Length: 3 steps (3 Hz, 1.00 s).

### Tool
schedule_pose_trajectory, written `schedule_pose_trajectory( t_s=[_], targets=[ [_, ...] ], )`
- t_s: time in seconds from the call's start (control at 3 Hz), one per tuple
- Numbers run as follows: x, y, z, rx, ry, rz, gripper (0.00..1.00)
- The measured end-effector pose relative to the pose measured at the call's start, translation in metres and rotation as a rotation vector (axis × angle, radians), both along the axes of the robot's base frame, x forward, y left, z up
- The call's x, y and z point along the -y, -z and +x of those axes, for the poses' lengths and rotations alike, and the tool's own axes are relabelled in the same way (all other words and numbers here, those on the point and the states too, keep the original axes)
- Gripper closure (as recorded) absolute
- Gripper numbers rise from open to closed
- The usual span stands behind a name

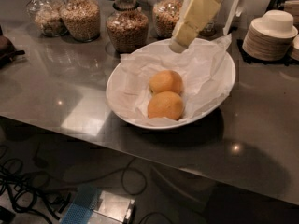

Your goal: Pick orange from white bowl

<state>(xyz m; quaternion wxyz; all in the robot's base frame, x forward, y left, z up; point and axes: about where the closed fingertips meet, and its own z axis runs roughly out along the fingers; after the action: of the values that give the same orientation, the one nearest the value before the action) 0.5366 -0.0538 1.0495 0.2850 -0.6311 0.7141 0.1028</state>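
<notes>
The white bowl (111, 88) sits in the middle of the dark counter, lined with crumpled white paper (203, 72). Two oranges lie touching in it. The far one, the orange (166, 81), is paler and yellower. The near one (165, 105) is a deeper orange. My cream-coloured gripper (179, 44) comes down from the top of the view and hangs tilted over the bowl's far rim. It is above and behind the oranges, apart from them and holding nothing that shows.
Several glass jars of grains (127, 30) stand in a row behind the bowl. A stack of small beige-white dishes (273, 35) stands at the right. A dark object (6, 46) lies at the left edge. Cables and a box (100, 206) lie on the floor below the counter's front edge.
</notes>
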Motion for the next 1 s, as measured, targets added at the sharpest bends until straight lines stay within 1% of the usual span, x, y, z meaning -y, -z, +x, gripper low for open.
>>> schedule_pose_trajectory(
  t_s=[0.33, 0.67, 1.0],
  targets=[
    [-0.026, -0.002, 0.019, 0.031, 0.161, 0.049, 0.0],
    [-0.052, 0.011, 0.041, 0.033, 0.284, 0.001, 0.0],
    [-0.056, 0.01, 0.045, 0.018, 0.344, 0.012, 0.0]
  ],
)
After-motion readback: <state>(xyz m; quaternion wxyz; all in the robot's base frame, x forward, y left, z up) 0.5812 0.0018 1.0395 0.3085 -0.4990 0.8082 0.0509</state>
